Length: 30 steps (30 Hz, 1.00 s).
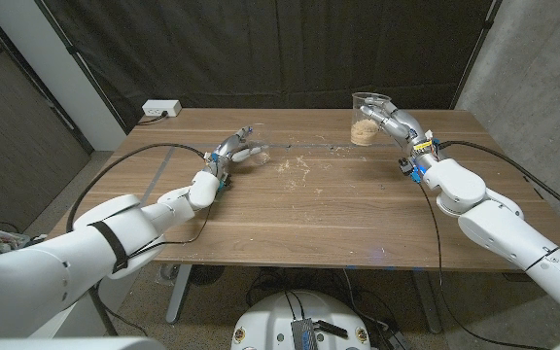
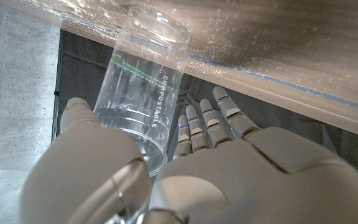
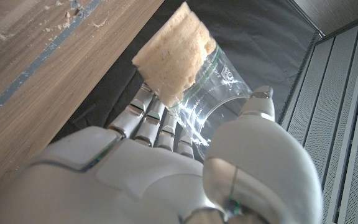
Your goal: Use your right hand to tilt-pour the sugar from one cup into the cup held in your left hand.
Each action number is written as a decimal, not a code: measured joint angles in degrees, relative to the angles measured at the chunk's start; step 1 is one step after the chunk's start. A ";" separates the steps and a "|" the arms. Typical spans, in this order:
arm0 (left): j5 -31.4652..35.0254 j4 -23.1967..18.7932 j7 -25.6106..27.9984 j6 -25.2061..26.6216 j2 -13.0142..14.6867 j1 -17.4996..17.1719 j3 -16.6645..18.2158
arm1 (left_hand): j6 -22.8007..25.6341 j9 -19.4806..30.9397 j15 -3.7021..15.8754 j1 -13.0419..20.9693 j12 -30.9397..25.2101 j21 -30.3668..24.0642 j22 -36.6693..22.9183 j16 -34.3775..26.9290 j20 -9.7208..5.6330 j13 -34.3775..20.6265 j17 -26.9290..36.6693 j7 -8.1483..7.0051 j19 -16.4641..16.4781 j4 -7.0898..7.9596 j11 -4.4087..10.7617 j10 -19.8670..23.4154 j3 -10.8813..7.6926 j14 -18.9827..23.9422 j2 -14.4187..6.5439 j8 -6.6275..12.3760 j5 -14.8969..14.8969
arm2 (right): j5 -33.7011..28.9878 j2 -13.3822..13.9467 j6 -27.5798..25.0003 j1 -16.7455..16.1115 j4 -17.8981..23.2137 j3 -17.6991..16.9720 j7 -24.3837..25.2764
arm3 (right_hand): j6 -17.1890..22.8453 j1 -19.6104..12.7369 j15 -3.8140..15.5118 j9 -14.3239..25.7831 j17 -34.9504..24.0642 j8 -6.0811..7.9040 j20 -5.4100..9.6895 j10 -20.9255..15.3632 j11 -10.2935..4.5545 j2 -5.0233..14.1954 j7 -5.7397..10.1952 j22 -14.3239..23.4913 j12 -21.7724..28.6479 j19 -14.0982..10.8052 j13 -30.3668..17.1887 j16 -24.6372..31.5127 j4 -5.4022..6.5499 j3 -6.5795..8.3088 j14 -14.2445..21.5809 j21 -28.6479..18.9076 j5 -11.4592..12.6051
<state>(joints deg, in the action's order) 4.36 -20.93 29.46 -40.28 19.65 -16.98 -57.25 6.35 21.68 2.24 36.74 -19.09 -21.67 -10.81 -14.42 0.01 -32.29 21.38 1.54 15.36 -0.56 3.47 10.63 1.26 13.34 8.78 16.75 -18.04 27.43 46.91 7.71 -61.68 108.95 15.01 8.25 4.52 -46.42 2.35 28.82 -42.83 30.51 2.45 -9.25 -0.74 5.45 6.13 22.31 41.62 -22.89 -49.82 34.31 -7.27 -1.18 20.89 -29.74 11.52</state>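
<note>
My right hand (image 1: 395,124) grips the clear plastic cup of brown sugar (image 1: 364,132) upright at the wooden table's (image 1: 319,209) far right, well apart from the empty compostable cup (image 2: 143,93) that my left hand (image 1: 229,153) holds, fingers wrapped around it, far left.

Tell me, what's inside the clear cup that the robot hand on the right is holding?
The right robot hand holds a clear cup with tan, grainy sugar packed in its bottom part. Above the sugar it looks empty. The fingers cover part of its wall.
</note>
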 measured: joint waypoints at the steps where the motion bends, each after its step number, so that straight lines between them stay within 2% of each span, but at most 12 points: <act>1: 0.00 0.00 0.00 0.00 -0.06 0.16 -0.28 | 0.00 0.01 -0.08 0.00 -0.20 0.00 0.00 0.00 0.00 0.00 0.04 0.00 0.00 0.00 0.00 0.00 0.00 0.09 0.00 0.12 -0.19 | 0.02 0.00 0.23 0.00 0.00 0.00 0.01 | 0.03 0.00 0.00 0.00 -0.05 0.00 0.00 0.00 0.00 0.00 -0.04 0.00 0.00 0.00 0.00 0.00 0.00 0.00 0.00 0.00 0.00; 9: 0.73 0.00 1.13 -0.53 -0.61 0.68 -1.13 | 2.04 0.27 0.10 0.52 -1.03 0.00 0.00 -0.22 -0.22 -0.52 0.30 -0.81 1.02 -0.41 0.29 1.42 0.41 1.10 -0.52 1.09 -0.46 | 0.21 -0.05 1.43 -1.47 -0.83 -0.98 -0.12 | 0.21 0.00 0.00 0.00 -0.05 0.00 0.00 -0.21 0.21 0.00 -0.21 0.00 0.00 0.00 -0.21 0.00 0.00 0.00 0.00 0.00 -0.34; 17: 0.63 0.04 0.89 -0.57 -1.65 0.79 -0.98 | 4.11 0.79 0.06 0.90 -2.26 -0.44 0.00 -0.66 -0.51 -0.79 0.57 -0.61 2.14 -0.47 0.83 3.09 0.95 3.30 -0.89 2.30 -0.63 | 0.59 -0.03 2.91 -1.61 -0.93 -1.08 -0.66 | 0.62 0.00 0.00 -0.01 -0.06 -0.01 0.00 -0.52 -0.09 0.00 -0.21 0.00 0.00 0.00 -0.50 0.00 0.17 0.17 0.00 0.00 -0.44; 18: -1.09 0.05 -1.63 -0.56 -1.71 0.79 -0.94 | 4.20 0.79 0.05 0.90 -2.36 -0.45 0.01 -0.66 -0.57 -0.91 0.64 -0.53 2.33 -0.47 0.84 3.48 0.95 3.47 -0.89 2.33 -0.67 | 0.59 -0.03 2.93 -1.61 -0.93 -1.08 -0.67 | 0.68 0.00 0.03 0.00 -0.06 -0.01 0.00 -0.52 -0.09 0.00 -0.15 0.01 0.00 0.00 -0.53 0.00 0.17 0.17 0.03 -0.06 -0.44; 21: -1.54 0.08 -2.23 -0.54 -2.21 0.75 -0.45 | 4.81 1.00 0.02 1.30 -2.79 -0.45 0.01 -1.11 -0.35 -1.07 0.83 -0.71 3.19 -0.58 1.04 3.91 1.21 4.07 -1.12 2.68 -1.07 | 0.79 0.32 3.65 -2.90 -1.57 -2.07 -0.88 | 0.71 0.00 0.25 -0.01 -0.05 -0.01 0.00 -0.52 -0.09 -0.01 -0.12 0.01 0.00 0.00 -0.55 0.00 0.16 0.17 0.25 -0.36 -0.44; 28: -4.47 0.21 -5.64 -0.08 -3.40 0.00 1.61 | 6.77 1.44 0.12 2.25 -4.02 -1.53 0.01 -1.72 -1.13 -1.57 1.10 -0.65 6.46 -0.88 1.47 5.76 1.84 7.26 -1.05 3.64 -1.47 | 1.12 0.55 4.68 -3.76 -1.78 -2.68 -1.09 | 1.02 0.05 0.25 -0.01 -0.04 -0.03 0.01 -1.07 -0.05 0.04 -0.40 0.02 -0.43 0.01 -0.77 0.00 0.16 0.16 0.25 -0.36 -0.44; 30: -7.65 0.25 -9.29 0.21 -3.93 -0.38 2.64 | 7.08 1.59 0.11 2.35 -4.38 -1.66 0.01 -1.77 -1.31 -1.59 1.10 -0.52 7.03 -0.86 1.45 6.35 1.82 7.85 -1.15 3.91 -1.47 | 1.23 0.69 4.96 -4.34 -1.80 -3.09 -1.12 | 1.02 0.14 0.25 -0.01 -0.04 -0.03 0.13 -1.11 -0.09 0.13 -0.40 0.03 -0.44 0.14 -0.77 0.00 0.16 0.16 0.25 -0.36 -0.44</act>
<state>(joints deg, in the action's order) -3.29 -20.68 20.17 -40.08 15.72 -17.36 -54.61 13.43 23.27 2.35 39.09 -23.48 -23.33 -10.80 -16.19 -1.29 -33.87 22.48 1.01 22.39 -1.42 4.92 16.98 3.08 21.19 7.63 20.66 -19.51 28.66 47.60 12.67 -66.02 107.15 11.91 7.13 5.54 -46.28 2.60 28.81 -42.87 30.48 2.59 -10.36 -0.84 5.59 5.73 22.33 41.18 -22.75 -50.59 34.31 -7.11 -1.02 21.14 -30.09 11.08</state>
